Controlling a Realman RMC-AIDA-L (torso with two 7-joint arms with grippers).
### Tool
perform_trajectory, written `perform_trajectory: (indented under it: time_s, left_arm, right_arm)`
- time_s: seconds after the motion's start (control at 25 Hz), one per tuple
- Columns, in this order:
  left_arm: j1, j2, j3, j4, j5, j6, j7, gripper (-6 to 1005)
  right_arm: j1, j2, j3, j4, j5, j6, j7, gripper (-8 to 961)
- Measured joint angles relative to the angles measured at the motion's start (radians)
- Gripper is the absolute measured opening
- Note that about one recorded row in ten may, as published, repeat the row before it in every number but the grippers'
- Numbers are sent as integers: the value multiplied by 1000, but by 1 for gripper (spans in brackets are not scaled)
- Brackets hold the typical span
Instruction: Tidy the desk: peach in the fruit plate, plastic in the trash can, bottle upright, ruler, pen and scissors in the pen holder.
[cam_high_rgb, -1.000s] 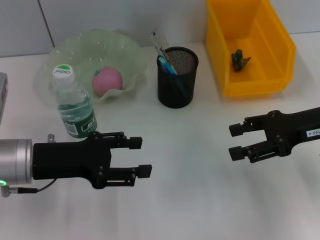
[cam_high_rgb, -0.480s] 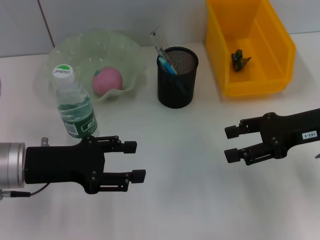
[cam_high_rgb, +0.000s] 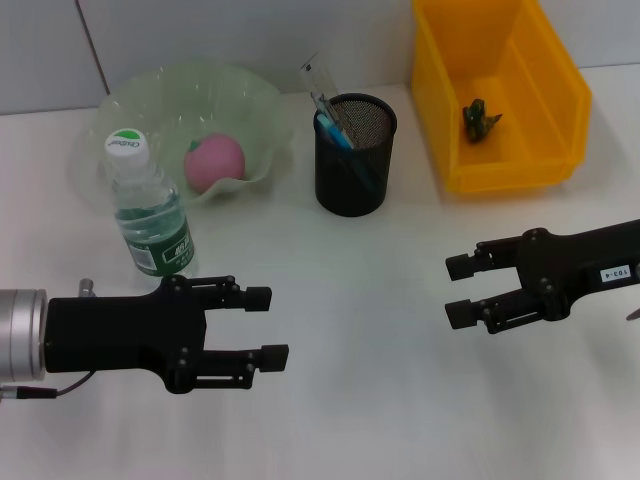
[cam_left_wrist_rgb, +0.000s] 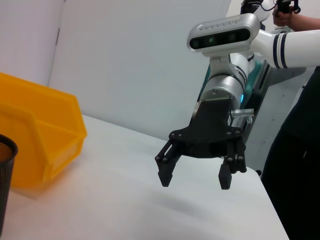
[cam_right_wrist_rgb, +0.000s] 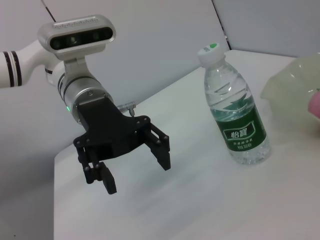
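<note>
The bottle (cam_high_rgb: 150, 205) stands upright at the left, green label, white cap; it also shows in the right wrist view as the bottle (cam_right_wrist_rgb: 235, 112). The pink peach (cam_high_rgb: 214, 162) lies in the pale green fruit plate (cam_high_rgb: 180, 100). The black mesh pen holder (cam_high_rgb: 355, 160) holds a clear ruler (cam_high_rgb: 318, 85) and a blue pen (cam_high_rgb: 335, 130); I cannot make out the scissors. A crumpled green plastic piece (cam_high_rgb: 481, 118) lies in the yellow trash can (cam_high_rgb: 500, 165). My left gripper (cam_high_rgb: 275, 325) is open and empty, below the bottle. My right gripper (cam_high_rgb: 452, 291) is open and empty at the right.
The left wrist view shows the right gripper (cam_left_wrist_rgb: 194, 181) above the white table, with the yellow bin (cam_left_wrist_rgb: 40, 145) and the pen holder's rim (cam_left_wrist_rgb: 5, 150) beside it. The right wrist view shows the left gripper (cam_right_wrist_rgb: 137, 175) near the table corner.
My left gripper has drifted very slightly left and toward the front edge, still just below the bottle. The right gripper has drifted slightly left. Both stay open.
</note>
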Motion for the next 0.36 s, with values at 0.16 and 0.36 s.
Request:
perform_trajectory:
  time_s: [0.16,0.36]
  left_arm:
    - [0,2,0,1,0,0,0,735]
    - [2,1,-3,9,6,0,1,735]
  right_arm:
    - [0,0,0,0,0,0,-1,815]
    - [0,1,0,0,-1,0,-1,815]
